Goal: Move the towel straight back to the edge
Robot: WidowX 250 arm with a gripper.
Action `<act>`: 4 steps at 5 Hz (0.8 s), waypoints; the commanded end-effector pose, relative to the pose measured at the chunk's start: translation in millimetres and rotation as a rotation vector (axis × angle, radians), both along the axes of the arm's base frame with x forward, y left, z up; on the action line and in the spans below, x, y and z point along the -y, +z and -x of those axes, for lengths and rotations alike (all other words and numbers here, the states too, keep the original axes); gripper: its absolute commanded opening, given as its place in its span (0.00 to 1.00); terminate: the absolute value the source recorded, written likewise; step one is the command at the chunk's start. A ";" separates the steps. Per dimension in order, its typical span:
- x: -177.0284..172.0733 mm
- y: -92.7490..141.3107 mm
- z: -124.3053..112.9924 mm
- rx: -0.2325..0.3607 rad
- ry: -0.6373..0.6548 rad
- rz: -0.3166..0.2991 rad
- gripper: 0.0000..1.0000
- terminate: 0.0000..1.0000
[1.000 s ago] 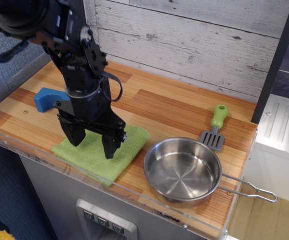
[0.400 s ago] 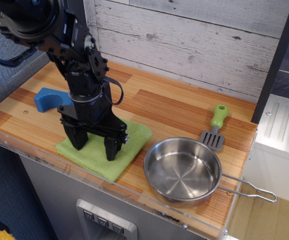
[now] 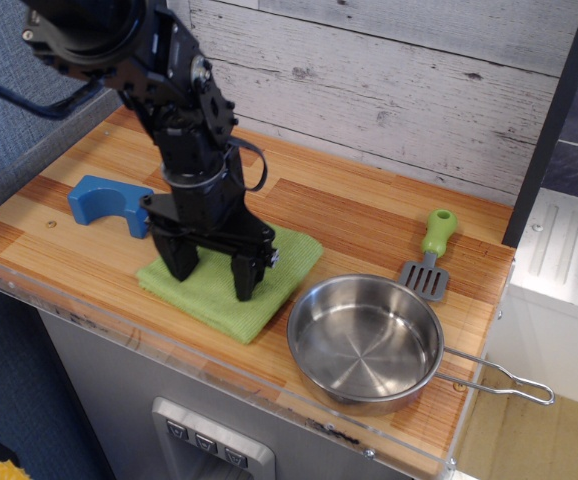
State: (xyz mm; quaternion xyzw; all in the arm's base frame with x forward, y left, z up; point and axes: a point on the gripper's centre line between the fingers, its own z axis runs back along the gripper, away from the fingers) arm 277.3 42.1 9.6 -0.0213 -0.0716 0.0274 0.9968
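One camera view, looking down at an angle onto a striped wooden countertop (image 3: 359, 215).

A black robot arm (image 3: 184, 110) comes in from the 11 o'clock corner and reaches down to the front left part of the counter. Its gripper (image 3: 212, 272) points downward with its two fingers spread wide apart; both fingertips press onto the towel (image 3: 231, 280), one near the cloth's left side and one near its middle. Nothing is pinched between the fingers; they rest on top of the cloth.

The towel is a light green, flat, roughly square cloth, turned so its corners point like a diamond. It lies near the clear acrylic front rim (image 3: 199, 358), with its nearest corner just short of that rim. It is well apart from the edge (image 3: 369, 160), where the counter meets the whitewashed plank wall (image 3: 389, 80) at 12 o'clock.

From the towel, a blue curved block (image 3: 104, 203) sits at 9 o'clock, near the cloth. A steel pan (image 3: 366, 342) with a wire handle sits at 4 o'clock, just beside the towel. A green-handled spatula (image 3: 431, 254) lies at 3 o'clock, beyond the pan.
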 end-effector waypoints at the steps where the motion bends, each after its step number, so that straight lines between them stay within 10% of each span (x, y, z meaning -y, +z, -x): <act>1: 13.6 9.0 -55.9 0.081 -0.054 0.053 1.00 0.00; 4: 41.6 7.9 -113.5 0.109 -0.117 0.104 1.00 0.00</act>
